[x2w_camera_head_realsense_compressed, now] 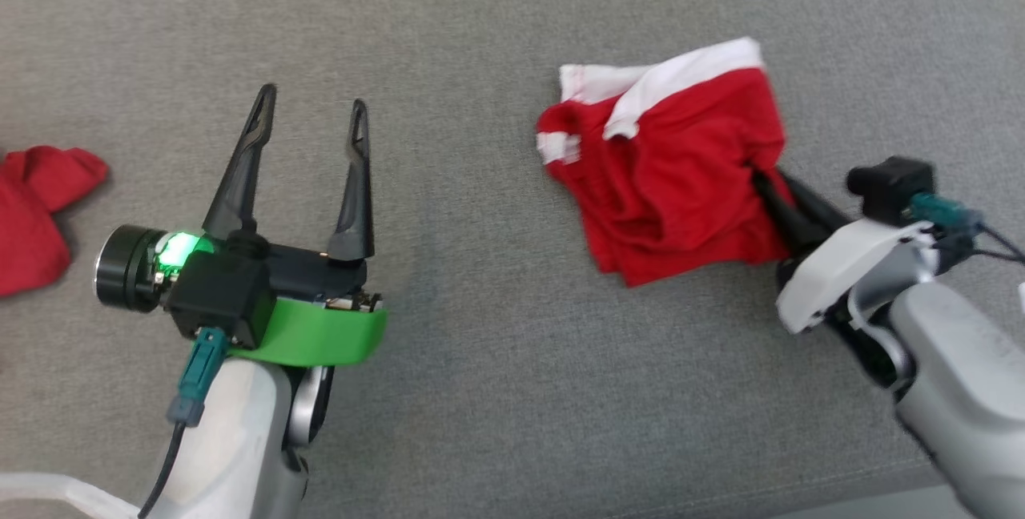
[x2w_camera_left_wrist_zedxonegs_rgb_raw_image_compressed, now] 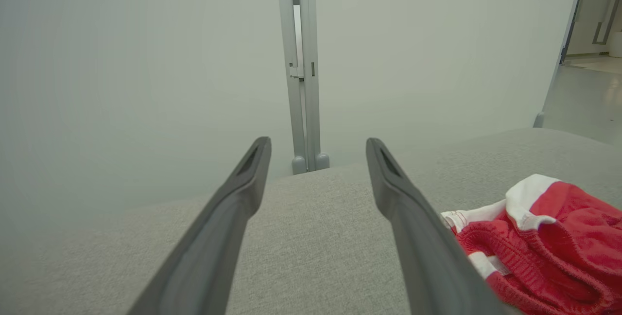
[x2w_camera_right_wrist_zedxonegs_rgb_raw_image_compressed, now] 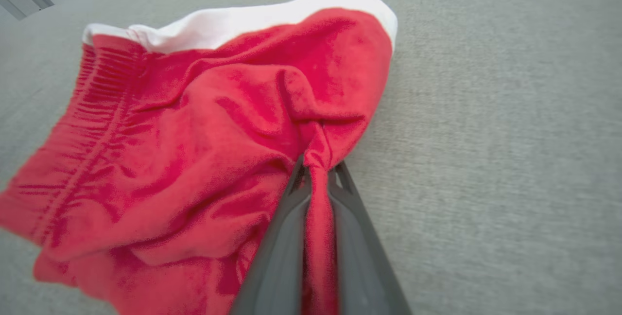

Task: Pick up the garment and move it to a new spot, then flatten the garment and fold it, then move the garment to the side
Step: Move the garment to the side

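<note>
A red garment (x2w_camera_head_realsense_compressed: 673, 175) with white trim lies bunched on the grey cushioned surface, right of centre in the head view. My right gripper (x2w_camera_head_realsense_compressed: 761, 183) comes in from the lower right and is shut on a pinch of its right edge. The right wrist view shows a strip of red cloth (x2w_camera_right_wrist_zedxonegs_rgb_raw_image_compressed: 318, 193) squeezed between the two dark fingers of my right gripper (x2w_camera_right_wrist_zedxonegs_rgb_raw_image_compressed: 318, 169). My left gripper (x2w_camera_head_realsense_compressed: 312, 106) hovers open at the left, well apart from the garment, with nothing between its fingers (x2w_camera_left_wrist_zedxonegs_rgb_raw_image_compressed: 248, 174). The garment (x2w_camera_left_wrist_zedxonegs_rgb_raw_image_compressed: 544, 237) sits to the lower right in the left wrist view.
Another piece of red cloth (x2w_camera_head_realsense_compressed: 36, 211) lies at the far left edge of the grey surface (x2w_camera_head_realsense_compressed: 496, 391). A pale wall with a vertical grey frame post (x2w_camera_left_wrist_zedxonegs_rgb_raw_image_compressed: 303, 67) stands behind the surface's far edge. An open doorway (x2w_camera_left_wrist_zedxonegs_rgb_raw_image_compressed: 590, 57) is at the right.
</note>
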Tool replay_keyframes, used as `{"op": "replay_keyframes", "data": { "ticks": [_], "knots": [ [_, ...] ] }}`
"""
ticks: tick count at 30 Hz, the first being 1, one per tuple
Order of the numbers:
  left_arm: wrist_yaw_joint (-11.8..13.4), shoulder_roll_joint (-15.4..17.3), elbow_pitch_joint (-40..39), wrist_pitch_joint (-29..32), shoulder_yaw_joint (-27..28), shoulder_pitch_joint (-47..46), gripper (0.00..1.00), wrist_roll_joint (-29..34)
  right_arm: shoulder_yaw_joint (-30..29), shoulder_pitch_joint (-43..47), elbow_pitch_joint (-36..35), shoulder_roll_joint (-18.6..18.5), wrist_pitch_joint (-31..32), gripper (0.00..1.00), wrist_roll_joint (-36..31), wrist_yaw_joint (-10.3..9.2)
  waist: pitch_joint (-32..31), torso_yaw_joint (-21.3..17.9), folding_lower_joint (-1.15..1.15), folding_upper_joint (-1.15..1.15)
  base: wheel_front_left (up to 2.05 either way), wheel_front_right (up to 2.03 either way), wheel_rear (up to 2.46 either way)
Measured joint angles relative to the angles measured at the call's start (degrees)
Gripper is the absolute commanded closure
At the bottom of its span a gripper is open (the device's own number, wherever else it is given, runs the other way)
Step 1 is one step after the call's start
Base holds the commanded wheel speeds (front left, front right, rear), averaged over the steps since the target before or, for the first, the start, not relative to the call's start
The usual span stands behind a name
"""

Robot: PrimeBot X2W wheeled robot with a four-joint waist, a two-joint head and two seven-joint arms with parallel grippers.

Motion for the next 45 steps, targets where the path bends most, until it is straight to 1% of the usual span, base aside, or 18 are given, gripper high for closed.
{"op": "replay_keyframes", "data": {
  "ticks": [4,6,11,14,17,18,20,22,25,27,29,32,35,38,41,45],
  "knots": [
    [-2.0,0.0,-1.3,1.5,-2.6,-4.6,0.0,1.6,-1.3,-5.2,2.9,-7.7,-2.1,1.0,3.8,-0.01,3.0,-2.3,0.0,0.0,0.0,0.0,0.0],
    [-3.0,0.0,-1.7,2.3,-4.0,-7.2,0.0,2.4,-1.5,-7.8,4.4,-11.0,-2.9,1.0,4.6,-0.01,4.8,-3.2,0.0,0.0,0.0,0.0,0.0],
    [-5.2,-0.7,-3.1,3.3,-7.6,-12.7,0.0,4.5,-4.2,-14.1,10.5,-19.4,-3.9,1.0,7.2,-0.02,10.2,-4.3,0.0,0.0,0.0,0.0,0.0],
    [-5.9,-1.2,-3.5,3.4,-9.0,-14.5,0.0,5.3,-6.0,-17.0,13.8,-22.4,-5.2,1.0,8.3,-0.01,13.7,-4.2,0.0,0.0,0.0,0.0,0.0],
    [-6.1,-1.2,-3.5,3.4,-9.4,-15.7,0.0,5.6,-6.8,-20.0,16.3,-23.7,-6.4,1.0,8.8,-0.02,16.8,-3.8,0.0,0.0,0.0,0.0,0.0],
    [-6.1,-1.2,-3.4,3.3,-9.5,-16.0,0.0,5.6,-6.9,-20.6,17.1,-23.7,-6.8,0.72,8.6,-0.01,17.5,-3.6,0.0,0.0,0.0,0.0,0.0],
    [-6.1,-1.1,-3.1,3.2,-9.6,-16.3,0.0,5.7,-7.7,-22.0,19.8,-23.5,-7.6,0.0,8.2,-0.01,19.1,-3.3,0.01,0.0,0.0,0.0,0.0],
    [-6.1,-1.0,-2.7,2.9,-9.6,-16.4,0.0,5.7,-9.4,-22.9,22.4,-23.4,-8.8,0.0,7.1,-0.01,20.1,-2.9,0.01,0.0,0.0,0.0,0.0],
    [-5.8,-0.8,-1.7,2.5,-9.4,-16.4,0.0,5.6,-11.9,-23.1,24.6,-21.5,-10.0,0.0,6.3,-0.03,20.1,-2.6,0.01,0.0,0.0,0.0,0.0],
    [-5.4,-0.7,-0.8,2.2,-9.0,-16.0,0.0,5.4,-13.7,-22.1,24.4,-19.9,-10.2,0.0,5.8,-0.03,19.4,-2.4,0.01,0.0,0.0,0.0,0.0],
    [-4.7,-0.4,-0.2,1.9,-8.5,-14.9,0.0,4.8,-17.4,-20.1,21.9,-18.4,-10.2,0.0,4.6,-0.03,18.5,-2.4,0.0,0.0,0.0,0.0,0.0],
    [-3.6,0.0,0.9,1.6,-7.3,-12.2,0.0,3.7,-24.2,-14.8,16.8,-14.5,-10.3,0.0,2.4,-0.03,16.7,-2.7,0.01,0.0,0.0,0.0,0.0],
    [-2.4,0.5,2.2,1.4,-6.0,-9.0,0.0,2.1,-30.2,-7.4,10.1,-8.8,-10.3,0.0,-0.6,-0.03,14.0,-3.3,0.01,0.0,0.0,0.0,0.0],
    [-1.0,0.7,3.1,1.3,-4.6,-5.6,0.0,0.8,-32.4,-1.7,3.1,-4.1,-10.3,0.0,-4.0,-0.03,11.1,-4.1,0.01,0.0,0.0,0.0,0.0],
    [0.1,0.7,3.9,1.1,-3.3,-2.7,0.0,-0.8,-33.4,4.3,-3.4,0.4,-10.3,0.0,-7.0,-0.03,7.9,-4.9,0.01,0.0,0.0,0.0,0.0],
    [1.6,0.6,4.9,0.8,-1.7,1.1,0.0,-2.5,-32.0,11.3,-10.6,5.4,-10.3,0.0,-10.5,-0.03,3.6,-5.5,0.01,0.0,0.0,0.0,0.0]
  ]
}}
